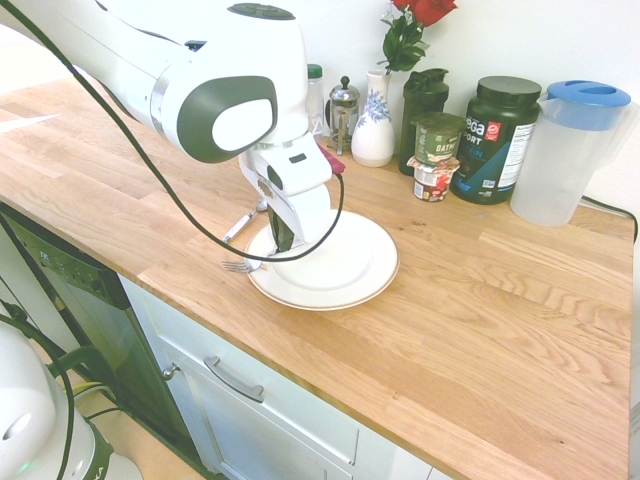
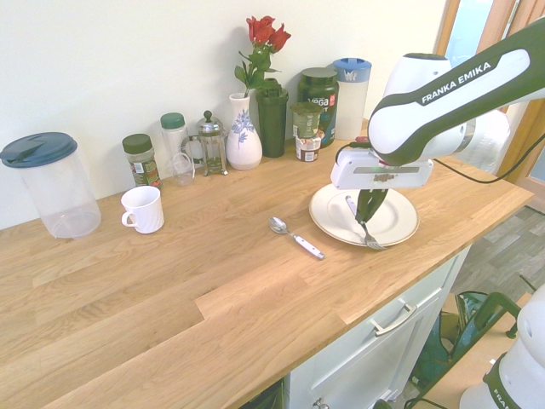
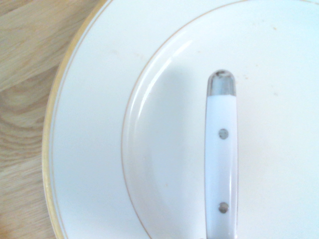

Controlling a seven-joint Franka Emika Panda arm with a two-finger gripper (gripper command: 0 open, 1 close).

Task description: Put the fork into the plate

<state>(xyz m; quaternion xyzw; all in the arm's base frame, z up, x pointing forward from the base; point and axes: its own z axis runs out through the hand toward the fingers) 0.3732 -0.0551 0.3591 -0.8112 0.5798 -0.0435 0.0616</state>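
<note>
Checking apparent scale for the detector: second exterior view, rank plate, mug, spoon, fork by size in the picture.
1. plate
2. mug
Spoon and fork: unranked, fork partly hidden.

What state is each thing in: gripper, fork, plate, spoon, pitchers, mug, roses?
Gripper: shut on the fork, over the plate's rim area.
Fork: gripped, white handle over the plate, tines at the rim.
Plate: right way up, lightly stained.
Spoon: lying beside the plate.
Pitchers: upright, lidded.
Mug: upright.
Roses: standing in the vase.
</note>
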